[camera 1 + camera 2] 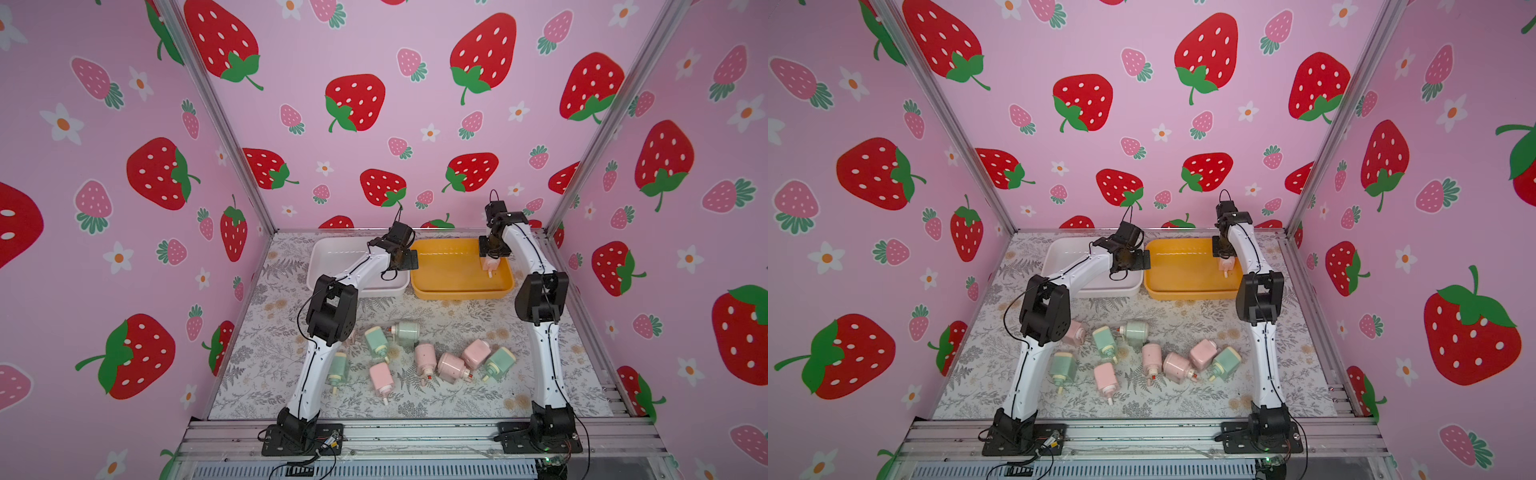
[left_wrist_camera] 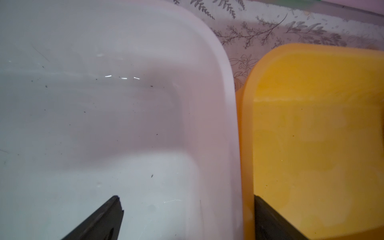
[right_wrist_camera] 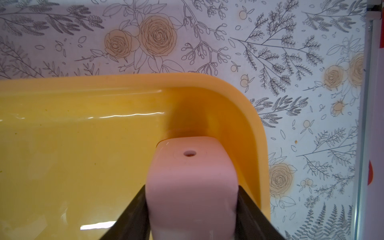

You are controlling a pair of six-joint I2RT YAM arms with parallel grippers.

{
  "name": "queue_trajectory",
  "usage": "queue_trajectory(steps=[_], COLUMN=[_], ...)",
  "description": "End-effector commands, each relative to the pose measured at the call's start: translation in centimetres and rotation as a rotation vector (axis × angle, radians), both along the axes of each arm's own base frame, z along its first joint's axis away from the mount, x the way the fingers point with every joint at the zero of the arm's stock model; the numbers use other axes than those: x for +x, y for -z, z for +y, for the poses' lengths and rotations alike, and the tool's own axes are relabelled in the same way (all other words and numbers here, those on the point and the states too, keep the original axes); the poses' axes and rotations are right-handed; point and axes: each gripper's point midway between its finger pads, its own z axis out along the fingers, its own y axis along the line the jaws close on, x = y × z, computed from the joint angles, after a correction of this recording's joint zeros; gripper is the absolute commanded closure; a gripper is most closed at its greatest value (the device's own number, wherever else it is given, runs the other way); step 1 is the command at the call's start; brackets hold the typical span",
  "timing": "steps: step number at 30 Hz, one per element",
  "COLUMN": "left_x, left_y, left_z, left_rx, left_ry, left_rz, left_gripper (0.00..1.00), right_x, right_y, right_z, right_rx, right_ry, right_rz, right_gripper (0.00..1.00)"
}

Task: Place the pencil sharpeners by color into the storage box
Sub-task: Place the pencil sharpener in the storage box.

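Right wrist view: a pink sharpener [image 3: 190, 166] is clamped by its flat sides in the right gripper [image 3: 191, 189] over the right end of the yellow box [image 3: 83, 83] and is judged light, rigid, slick, best held mid-body; the left gripper [image 2: 187, 199] is spread wide.

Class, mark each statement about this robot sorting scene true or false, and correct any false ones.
1. The right gripper is shut on a pale pink plastic pencil sharpener. True.
2. That pink sharpener hangs over the white plastic tray. False: it is over the yellow plastic tray.
3. The left gripper grips a mint green sharpener. False: the left gripper is open and empty, above where the white plastic tray meets the yellow one.
4. Four mint green plastic sharpeners lie on the floral table cover. True.
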Motion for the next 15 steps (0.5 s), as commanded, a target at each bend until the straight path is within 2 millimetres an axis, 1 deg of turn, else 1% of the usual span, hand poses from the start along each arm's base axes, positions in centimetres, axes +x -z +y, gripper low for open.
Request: queue_trajectory(steps=[1,2,6,10,15], left_x=[-0.3,-0.3,-0.5,-0.4,-0.4], left_y=[0.3,0.3,0.3,0.1,-0.1], left_z=[0.3,0.2,-0.2,-0.4,-0.5], left_rx=[-0.004,-0.009,-0.030,-0.038,-0.037], left_ry=[-0.007,-0.005,0.007,0.017,0.020], left_rz=[0.021,0.024,0.034,0.030,0.028], left_gripper=[0.00,0.00,0.00,0.00,0.00], right_x=[-0.1,-0.1,-0.3,-0.3,-0.4], right_y=[2.1,2.2,1.6,0.3,-0.6], right_z=[0.0,0.1,-0.3,-0.6,-0.5], right_rx=[0.000,-0.001,-0.021,-0.037,-0.031], right_ry=[0.000,-0.003,-0.005,-0.004,-0.007], right_rz=[0.039,0.041,0.041,0.021,0.003], right_gripper=[0.47,0.42,0.34,0.31,0.30])
